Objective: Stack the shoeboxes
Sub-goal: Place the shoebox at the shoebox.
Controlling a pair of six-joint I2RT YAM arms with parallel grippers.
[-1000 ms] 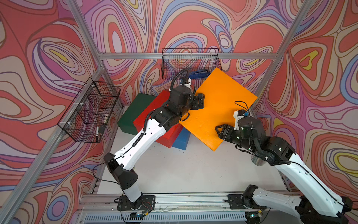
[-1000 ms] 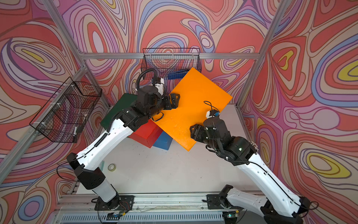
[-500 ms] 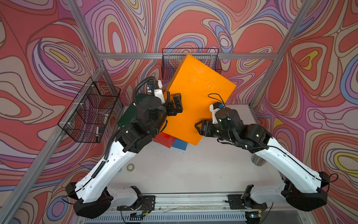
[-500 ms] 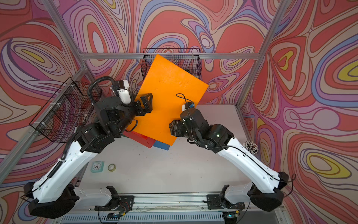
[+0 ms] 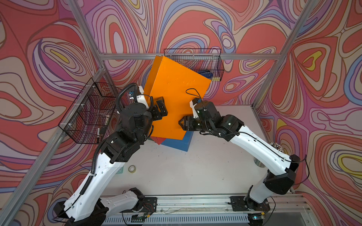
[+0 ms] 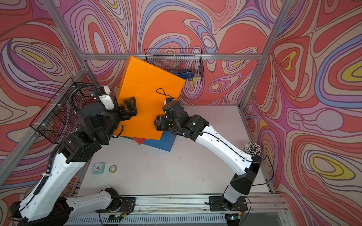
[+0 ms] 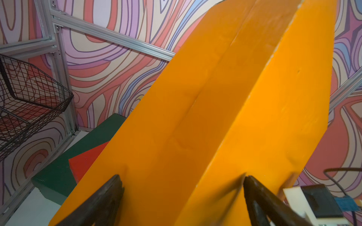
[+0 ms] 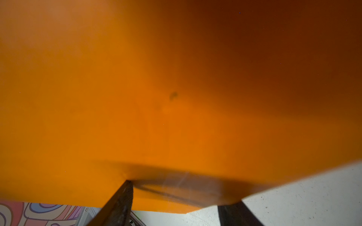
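Note:
The orange shoebox [image 5: 176, 101] [image 6: 147, 97] hangs tilted in the air over the others, its far end raised toward the back wall. My left gripper [image 5: 159, 108] [image 6: 131, 106] [image 7: 182, 179] is wide open around its left edge, one finger on the lid and one on the underside. At the near right corner my right gripper [image 5: 183, 124] [image 6: 157, 122] [image 8: 178, 192] is shut on the orange shoebox [image 8: 156, 88]. Below it, the red shoebox [image 5: 159, 140] [image 7: 86, 162] and blue shoebox [image 5: 179, 142] [image 6: 162, 141] peek out. The green shoebox [image 7: 58, 176] lies under the red one by the left wall.
A black wire basket [image 5: 88, 113] hangs on the left frame and another wire basket [image 5: 195, 62] on the back rail, close to the orange box's raised end. On the white table [image 5: 195, 172] lie a tape roll [image 5: 132, 169] and a small clock [image 6: 98, 167]. A bundle of sticks [image 6: 252, 147] stands at the right edge.
Both arms have carried the orange shoebox leftward and higher, from the right of the other boxes to above them. It is tilted more steeply now.

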